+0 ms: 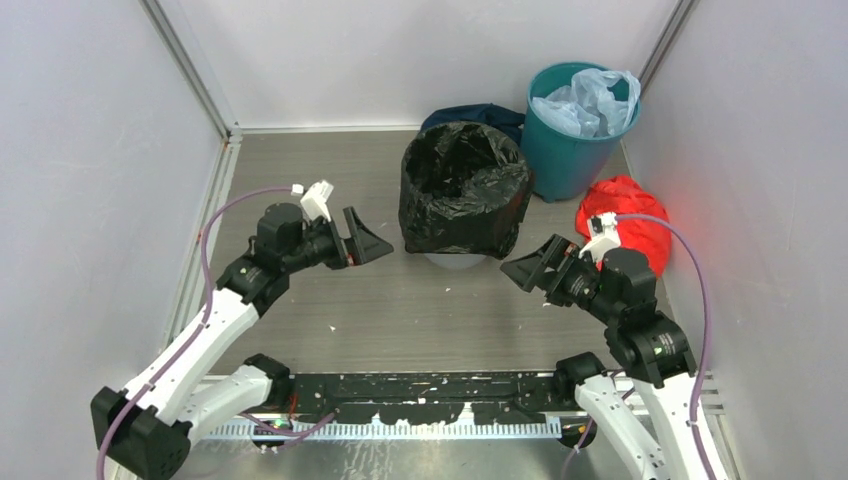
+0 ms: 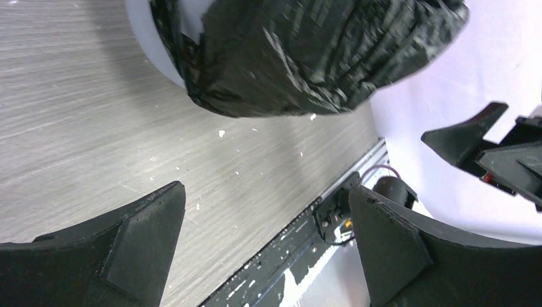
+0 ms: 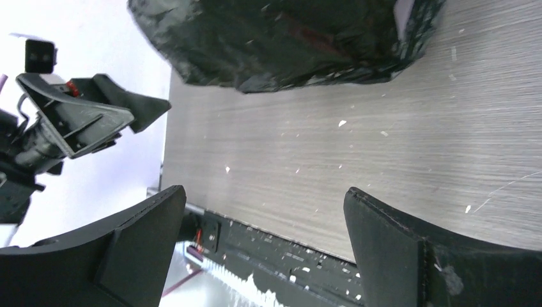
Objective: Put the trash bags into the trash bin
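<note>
My left gripper (image 1: 367, 238) is wide open and holds nothing, and my right gripper (image 1: 528, 272) is wide open and holds nothing too. They sit on the two sides of the black trash bag (image 1: 463, 190), close to it but not touching. The bag is on the grey trash bin (image 1: 455, 261) in the middle of the table (image 1: 400, 320). It looks pushed down inside the bin, and its top is folded over the rim and hangs down the outside almost to the table. Only a little pale bit of the bin peeks out at the bottom. I think the bag is very light, thin and soft, so it will flop and crinkle when I touch it. It is shiny, so I think it is slippery and could slide out of my fingers. It could also rip if I pull hard. If I need to fix it, I would pinch a fold of the loose part that hangs down the side, or the edge at the rim, not the smooth flat part. The bin looks light too, so a push could slide it or tip it. The teal bin (image 1: 570, 150) and the red bundle (image 1: 625, 215) are behind on the right, and I leave them alone.
</note>
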